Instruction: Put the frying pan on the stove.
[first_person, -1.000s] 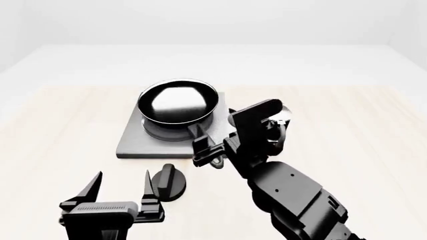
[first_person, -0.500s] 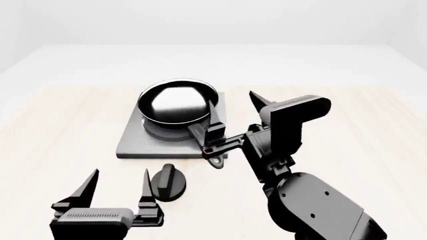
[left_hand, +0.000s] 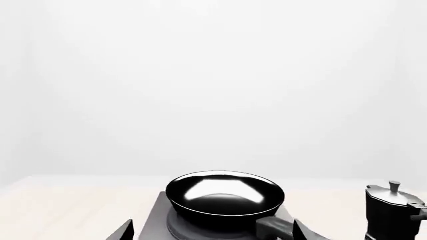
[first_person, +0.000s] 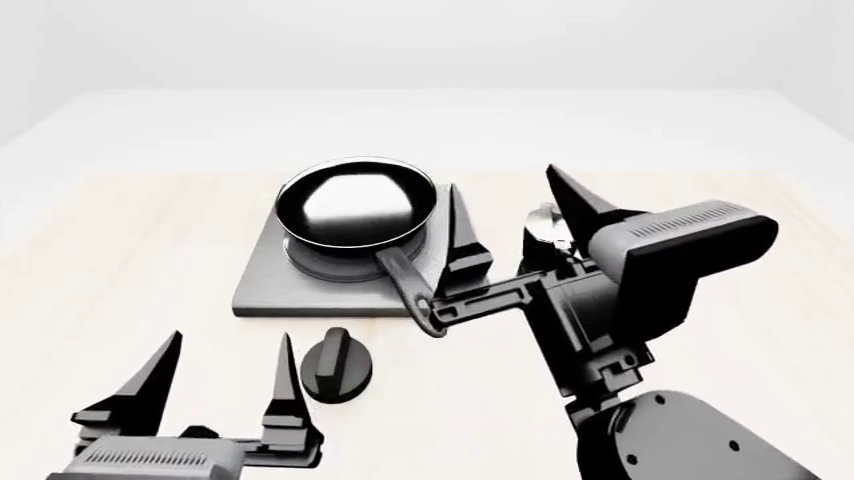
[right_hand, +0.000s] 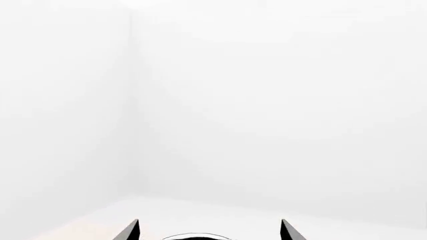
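Note:
The frying pan (first_person: 356, 205) sits on the dark grey stove (first_person: 267, 285), and its long handle (first_person: 407, 285) points toward me over the slab's front edge. My right gripper (first_person: 518, 215) is open and empty, raised above and just right of the handle, touching nothing. My left gripper (first_person: 224, 350) is open and empty near the table's front left. The left wrist view shows the pan (left_hand: 225, 197) on the stove (left_hand: 159, 222) beyond the left gripper (left_hand: 213, 232). The right wrist view shows only the pan's rim (right_hand: 197, 236) between the right gripper's fingertips (right_hand: 131, 231).
A small round black knob (first_person: 334, 368) lies on the wooden table (first_person: 134, 230) in front of the stove, next to my left gripper. A black-and-silver moka pot (left_hand: 390, 210) stands right of the stove, partly hidden behind my right gripper in the head view.
My right gripper has opened off the pan handle, then risen and tilted back to the right. The pan stays on the stove. My left gripper has drawn back slightly.

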